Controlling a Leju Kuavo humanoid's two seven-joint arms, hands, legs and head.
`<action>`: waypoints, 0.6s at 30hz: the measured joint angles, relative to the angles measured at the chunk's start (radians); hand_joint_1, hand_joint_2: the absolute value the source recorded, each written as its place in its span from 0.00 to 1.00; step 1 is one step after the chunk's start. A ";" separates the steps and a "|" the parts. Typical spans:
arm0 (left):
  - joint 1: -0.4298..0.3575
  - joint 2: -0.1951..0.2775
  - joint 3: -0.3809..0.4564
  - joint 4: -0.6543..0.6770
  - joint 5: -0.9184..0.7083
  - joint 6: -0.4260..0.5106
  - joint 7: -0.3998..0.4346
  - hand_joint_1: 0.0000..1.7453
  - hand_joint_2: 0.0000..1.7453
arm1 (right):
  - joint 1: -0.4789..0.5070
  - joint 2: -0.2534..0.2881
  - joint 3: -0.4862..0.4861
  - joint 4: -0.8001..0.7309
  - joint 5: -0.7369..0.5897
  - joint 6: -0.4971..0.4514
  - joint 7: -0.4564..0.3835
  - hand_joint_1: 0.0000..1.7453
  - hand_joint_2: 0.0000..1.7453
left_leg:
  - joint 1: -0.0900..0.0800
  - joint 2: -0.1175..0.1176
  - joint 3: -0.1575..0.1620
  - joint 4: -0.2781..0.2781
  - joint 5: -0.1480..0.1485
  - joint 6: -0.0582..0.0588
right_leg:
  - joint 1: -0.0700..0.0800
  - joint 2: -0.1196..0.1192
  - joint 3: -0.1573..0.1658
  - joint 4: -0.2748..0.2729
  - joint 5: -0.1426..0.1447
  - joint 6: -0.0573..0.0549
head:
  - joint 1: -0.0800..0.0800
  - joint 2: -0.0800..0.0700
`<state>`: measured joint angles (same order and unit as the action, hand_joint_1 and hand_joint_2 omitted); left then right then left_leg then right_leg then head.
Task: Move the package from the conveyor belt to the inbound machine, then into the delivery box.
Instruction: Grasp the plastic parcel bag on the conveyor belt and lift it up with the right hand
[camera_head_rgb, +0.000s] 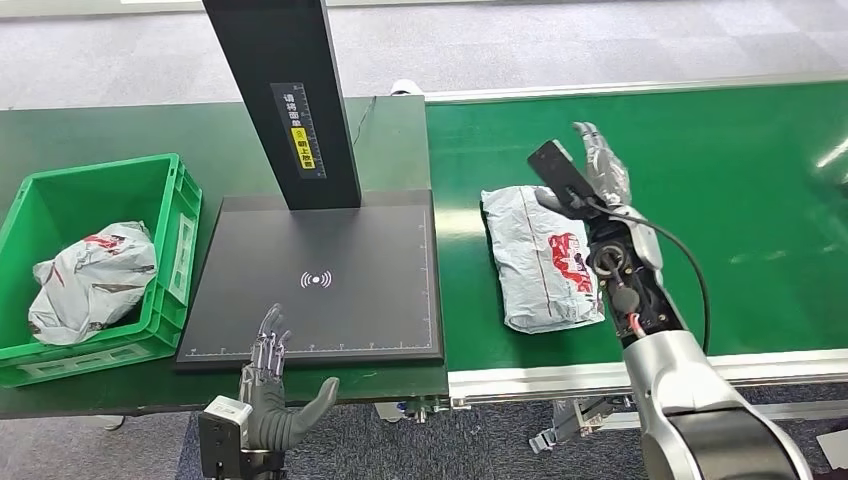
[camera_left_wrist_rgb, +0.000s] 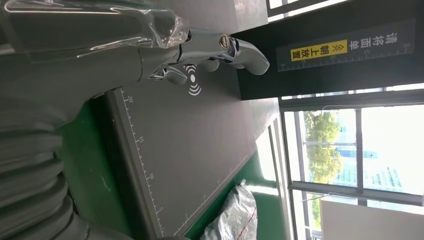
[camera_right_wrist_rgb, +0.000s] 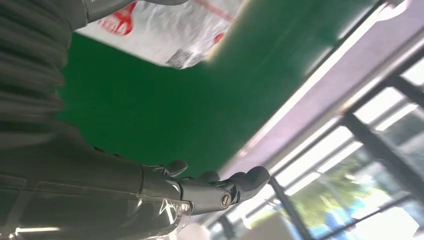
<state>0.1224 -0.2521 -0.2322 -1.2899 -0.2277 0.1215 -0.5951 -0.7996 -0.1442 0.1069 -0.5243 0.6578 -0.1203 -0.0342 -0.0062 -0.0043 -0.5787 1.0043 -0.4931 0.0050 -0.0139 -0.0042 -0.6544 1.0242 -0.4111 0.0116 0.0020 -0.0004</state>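
Grey carpeted floor (camera_head_rgb: 600, 40) behind a long green conveyor belt (camera_head_rgb: 760, 200), which butts against a dark green surface (camera_head_rgb: 100, 130) carrying the rest. Inbound machine (camera_head_rgb: 320, 290) sits between belt and box: flat black scan plate with ruler edges and a wireless mark, plus a black post (camera_head_rgb: 285, 95) with a yellow label, likely placed mid-way so a package passes over it en route. Green delivery box (camera_head_rgb: 170, 250) at the far left, one crumpled bagged parcel (camera_head_rgb: 92, 275) already inside. The package (camera_head_rgb: 540, 255), grey-white poly bag with red print, lies flat on the belt near the machine side, not yet lifted. Right hand (camera_head_rgb: 600, 165) hovers just beside its far-right edge, fingers apart, empty, probably lining up a grasp. Left hand (camera_head_rgb: 275, 400) waits at the plate's near edge, fingers spread, empty.

Left wrist view adds windows and trees outside, and the label up close. Right wrist view shows the right hand's fingers (camera_right_wrist_rgb: 240, 182) clear of the bag.
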 joint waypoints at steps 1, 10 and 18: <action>-0.002 0.000 0.000 0.001 0.000 -0.001 0.000 0.00 1.00 | -0.027 -0.017 -0.017 0.024 -0.011 0.022 0.035 0.00 1.00 | 0.000 -0.001 -0.001 0.000 0.000 0.000 | 0.000 -0.001 0.000 0.000 0.000 0.000 | 0.000 0.000; -0.027 0.004 0.002 0.020 0.013 -0.009 -0.002 0.00 1.00 | -0.110 -0.109 -0.076 0.189 0.075 0.418 0.206 0.00 1.00 | 0.000 0.000 -0.001 0.000 -0.001 0.000 | -0.001 0.000 0.000 -0.001 0.000 0.000 | 0.000 0.000; -0.062 0.012 0.005 0.063 0.018 -0.030 -0.013 0.00 1.00 | -0.048 -0.111 -0.100 0.239 0.036 0.702 0.088 0.00 1.00 | 0.001 -0.001 -0.001 0.000 -0.001 0.000 | 0.000 -0.001 0.000 0.000 -0.001 0.000 | 0.000 0.000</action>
<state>0.0607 -0.2399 -0.2271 -1.2272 -0.2098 0.0911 -0.6080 -0.8479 -0.2552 0.0069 -0.2849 0.6938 0.5822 0.0538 -0.0053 -0.0054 -0.5801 1.0038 -0.4942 0.0051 -0.0138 -0.0049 -0.6549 1.0238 -0.4119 0.0120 0.0021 -0.0003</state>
